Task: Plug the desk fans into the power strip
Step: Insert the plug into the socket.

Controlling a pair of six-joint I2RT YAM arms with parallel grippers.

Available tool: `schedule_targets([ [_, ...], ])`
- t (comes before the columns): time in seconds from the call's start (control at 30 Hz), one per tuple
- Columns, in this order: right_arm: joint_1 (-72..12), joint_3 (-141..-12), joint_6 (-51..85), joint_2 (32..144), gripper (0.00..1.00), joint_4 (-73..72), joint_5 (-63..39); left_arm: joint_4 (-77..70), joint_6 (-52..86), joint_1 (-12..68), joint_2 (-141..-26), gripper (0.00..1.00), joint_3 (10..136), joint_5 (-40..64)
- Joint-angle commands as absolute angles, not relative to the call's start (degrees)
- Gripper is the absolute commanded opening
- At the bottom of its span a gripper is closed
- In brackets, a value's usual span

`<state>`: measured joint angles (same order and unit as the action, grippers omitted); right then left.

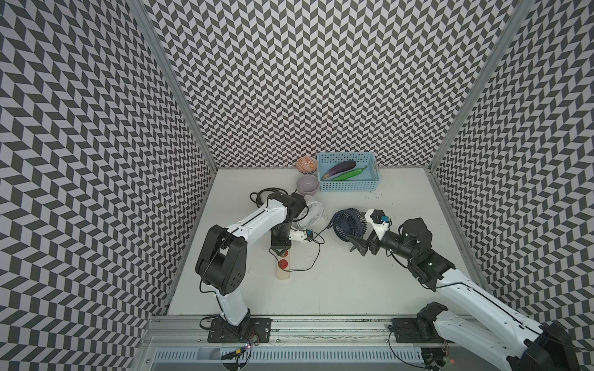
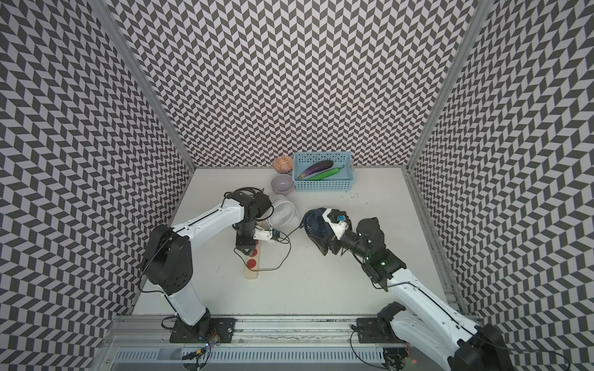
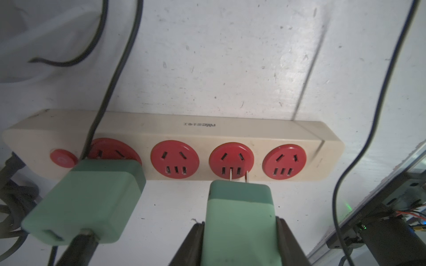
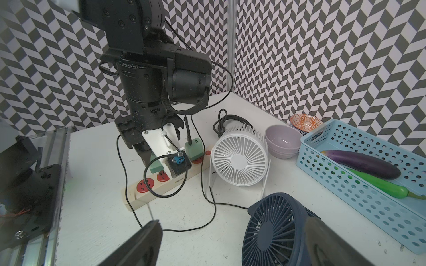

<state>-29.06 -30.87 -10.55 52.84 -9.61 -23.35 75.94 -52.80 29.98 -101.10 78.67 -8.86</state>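
The cream power strip (image 3: 207, 131) with red sockets lies on the table under my left arm, seen in both top views (image 1: 283, 269) (image 2: 251, 271). My left gripper (image 3: 239, 226) is shut on a green plug adapter (image 3: 239, 207). Its two bare prongs hover at the third socket from the switch. A second green adapter (image 3: 92, 195) sits in the first socket. My right gripper (image 4: 232, 222) stands open close to the navy desk fan (image 4: 276, 230) (image 1: 348, 223); whether it touches the fan I cannot tell. A thin black cord runs from that fan toward the strip.
A white desk fan (image 1: 311, 213) stands just behind the strip, with a coiled black cord (image 1: 260, 196) behind it. At the back are a lilac bowl (image 1: 308, 184), a patterned bowl (image 1: 306, 163) and a blue basket (image 1: 347, 188) holding an eggplant and a green vegetable.
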Motion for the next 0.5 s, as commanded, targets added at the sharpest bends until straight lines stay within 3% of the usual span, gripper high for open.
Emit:
schedule_targets([
  [0.0,-28.9,-30.5,-10.9,51.9,0.99,-12.9,-22.8,76.6,-52.1,30.1,-99.7,0.0,79.2,-9.5],
  [0.47,-28.9,-30.3,-11.0,51.7,0.99,-13.1,-22.8,73.4,-51.4,30.0,-101.3,0.0,78.0,-10.1],
])
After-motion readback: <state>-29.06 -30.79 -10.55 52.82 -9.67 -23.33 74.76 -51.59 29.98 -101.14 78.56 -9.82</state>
